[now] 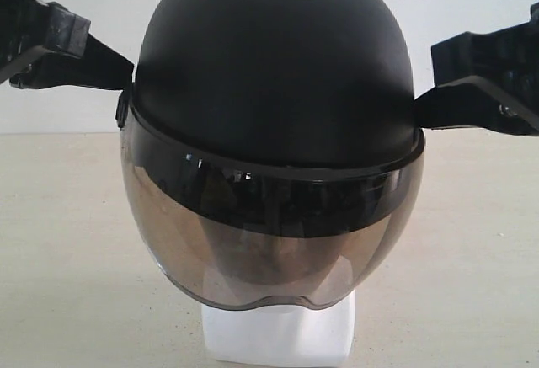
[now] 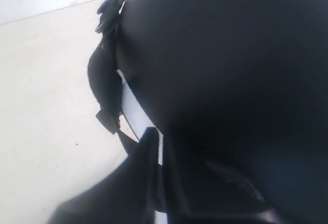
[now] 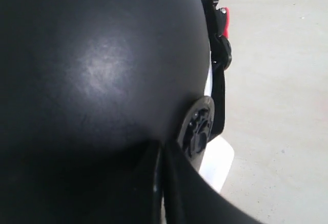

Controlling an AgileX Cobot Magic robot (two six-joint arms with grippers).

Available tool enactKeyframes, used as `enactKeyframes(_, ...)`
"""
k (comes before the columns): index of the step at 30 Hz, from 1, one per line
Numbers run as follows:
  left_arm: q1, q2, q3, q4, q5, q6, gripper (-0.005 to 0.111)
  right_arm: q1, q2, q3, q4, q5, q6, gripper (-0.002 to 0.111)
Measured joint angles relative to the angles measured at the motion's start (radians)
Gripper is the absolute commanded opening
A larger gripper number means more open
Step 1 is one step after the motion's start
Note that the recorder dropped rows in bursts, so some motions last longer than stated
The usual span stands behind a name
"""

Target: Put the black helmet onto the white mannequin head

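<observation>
— Where is the black helmet (image 1: pixel 274 65) at this moment?

— It sits over the white mannequin head (image 1: pixel 282 338). In the exterior view only the blocky neck shows below the tinted visor (image 1: pixel 269 250), standing on the table (image 1: pixel 67 258). A dim face shape shows behind the visor. The helmet looks tilted, its rim higher on the left, but centred.

— And the two hands?

— The left hand (image 1: pixel 120 77) meets the helmet's side near the visor pivot, and the right hand (image 1: pixel 424 107) meets the opposite side. In each wrist view the fingers are narrow, nearly together, and they seem to pinch the lower edge of the shell.

— So how much of the task is done?

— Most of it, as I judge, because the helmet covers the head. What is left is to let go with both hands and take them away without tilting it. Whether it is seated fully down, the pictures do not show. The strap with the red buckle (image 3: pixel 225 21) hangs beside the shell.
</observation>
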Motion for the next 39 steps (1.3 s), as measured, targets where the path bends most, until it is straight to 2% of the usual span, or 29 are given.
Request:
enactKeyframes(21, 0.002, 0.072, 0.0, -0.006, -0.058, 0.009, 0.004, 0.0, -0.01, 0.0, 0.044, 0.058, -0.01, 0.0)
enactKeyframes(39, 0.002, 0.081, 0.0, -0.006, -0.04, 0.013, 0.004, 0.0, -0.051, 0.001, 0.067, 0.052, -0.01, 0.0)
